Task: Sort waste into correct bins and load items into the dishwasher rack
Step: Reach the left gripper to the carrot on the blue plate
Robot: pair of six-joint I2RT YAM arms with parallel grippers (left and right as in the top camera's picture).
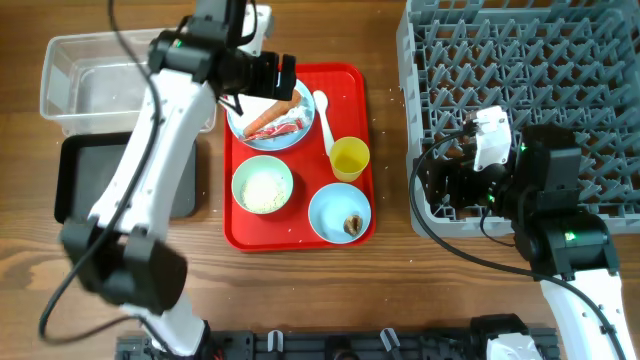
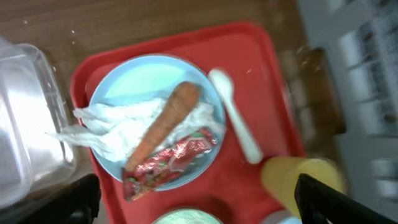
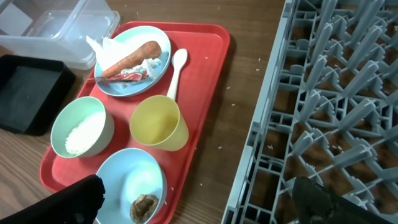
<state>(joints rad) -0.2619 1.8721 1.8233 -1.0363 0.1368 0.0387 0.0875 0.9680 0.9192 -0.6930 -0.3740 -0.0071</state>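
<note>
Waste on red tray (image 1: 350,85): lump (image 3: 143,205) in nearest bowl (image 3: 118,177), rice (image 3: 84,134) in second bowl (image 3: 60,118) | right gripper (image 1: 435,180) at rack's (image 1: 540,60) near edge, jaws wide apart, empty | cup (image 3: 158,124), spoon (image 2: 236,121) mid-tray | carrot (image 2: 165,124), wrapper (image 2: 171,162), napkin (image 2: 109,127) on far plate (image 2: 134,71) | left gripper (image 1: 285,77) above plate, jaws wide apart, empty | tub (image 1: 90,80) furthest.

Left arm (image 1: 150,150): white tubular links, black joint housings, black base end. A thin black cable (image 1: 118,35) runs alongside it. Right arm (image 1: 550,200): bulky black joints with small green lights, a white lower link and a white block at the wrist. Black cables (image 1: 440,240) loop out at its side. Left fingers (image 2: 326,199): matte black, angular, blurred at the frame corners. Right fingers (image 3: 74,199): same matte black, one with a rounded edge, the other pointed.
</note>
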